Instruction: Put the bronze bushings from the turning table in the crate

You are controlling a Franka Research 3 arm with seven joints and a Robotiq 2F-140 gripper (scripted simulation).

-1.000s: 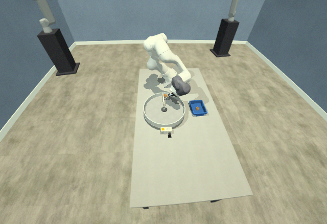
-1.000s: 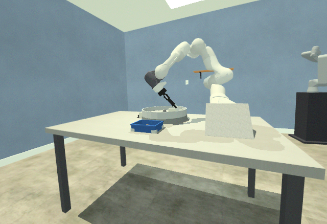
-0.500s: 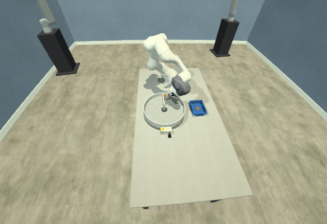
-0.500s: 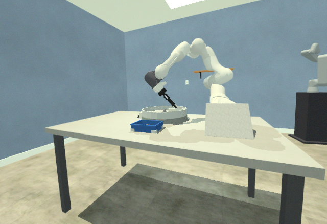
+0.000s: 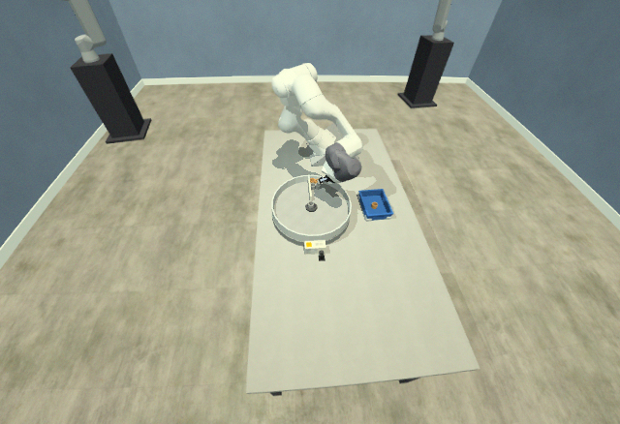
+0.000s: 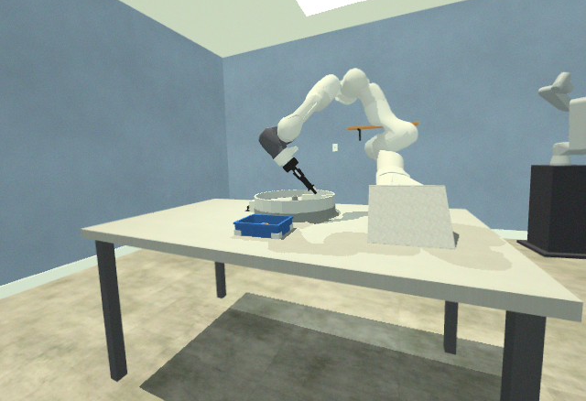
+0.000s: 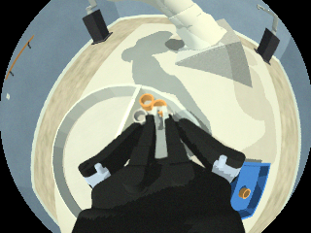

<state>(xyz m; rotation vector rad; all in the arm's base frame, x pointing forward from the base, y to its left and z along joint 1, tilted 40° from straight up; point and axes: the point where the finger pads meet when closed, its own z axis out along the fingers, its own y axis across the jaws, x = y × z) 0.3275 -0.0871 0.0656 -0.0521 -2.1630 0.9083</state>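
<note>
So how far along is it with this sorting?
Partly done: one orange-bronze ring-shaped bushing is in the blue crate. In hand: unclear; the black gripper is nearly closed beside bronze rings. Left: at least two bronze rings on the round turning table; a grey one should stay.

The top view looks steeply down from well above the table [image 5: 350, 309] [image 6: 308, 264], facing the robot arm [image 5: 320, 104] [image 6: 326, 89] from across its length. The exterior view, lower and nearer, looks almost level from the side where the blue crate [image 5: 367, 215] [image 6: 257, 231] [image 7: 262, 182] sits before the turning table [image 5: 277, 215] [image 6: 293, 205] [image 7: 59, 155]. The wrist view peers closely along the gripper [image 5: 320, 180] [image 6: 315, 192] [image 7: 159, 113] toward the arm's base, sharing crate and turning table with both.
</note>
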